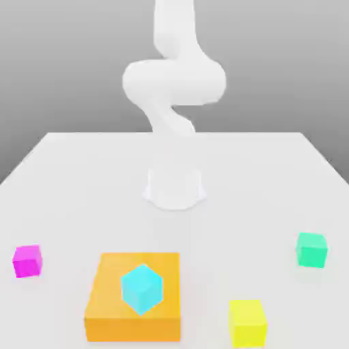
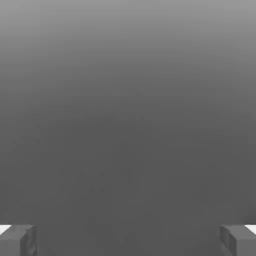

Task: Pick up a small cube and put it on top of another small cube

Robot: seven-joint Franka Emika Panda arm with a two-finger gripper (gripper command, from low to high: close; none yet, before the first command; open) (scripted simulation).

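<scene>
Grey haze backs the white counter (image 1: 82, 177); the gripper (image 2: 128, 240) hangs released, grasping nothing. I'd descend squarely over the green cube (image 1: 311, 249), lower right.

No text, label, brand, number or sign could be read in either view. All visible surfaces were noted as plain and unmarked.
</scene>
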